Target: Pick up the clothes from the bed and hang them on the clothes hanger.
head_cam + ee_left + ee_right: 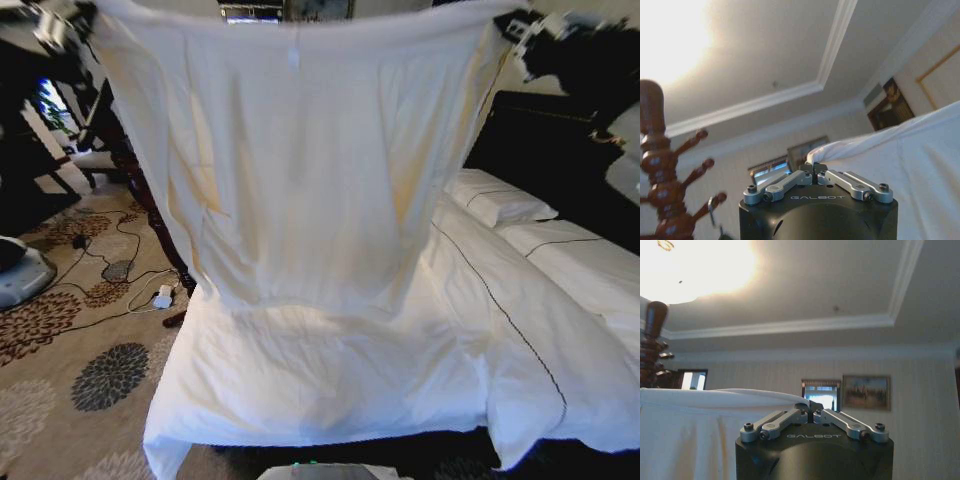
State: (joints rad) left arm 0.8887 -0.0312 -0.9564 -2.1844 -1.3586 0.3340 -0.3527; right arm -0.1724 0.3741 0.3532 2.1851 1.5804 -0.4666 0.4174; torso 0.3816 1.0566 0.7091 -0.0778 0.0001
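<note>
The shirt (pixel 300 170) hangs spread wide in the air above the bed (pixel 400 370), stretched flat between the two end effectors, its top edge running almost level across the top of the head view. A small white tag (pixel 294 58) sits at the middle of that top edge. The cloth falls in soft folds and its lower hem hangs over the foot half of the bed, near the duvet; whether it touches the duvet cannot be told.

The left end effector (pixel 62 25) is raised high at the shirt's left top corner. In the left wrist view its fingers (pixel 812 170) are closed together on a pinch of the cloth's edge, and the shirt (pixel 910 170) drapes away from them. The right end effector (pixel 530 35) is equally high at the right top corner; in its wrist view it (pixel 810 409) is likewise closed on the shirt's edge (pixel 715 435).

On the bed, a thin dark piping line (pixel 500 305) runs along the duvet, and pillows (pixel 495 198) lie at the head end by the black headboard (pixel 550 140). A dark wooden coat stand (pixel 662 175) rises beside the left arm. A patterned carpet (pixel 80 370) with loose cables (pixel 120 270) lies off the bed's left edge.
</note>
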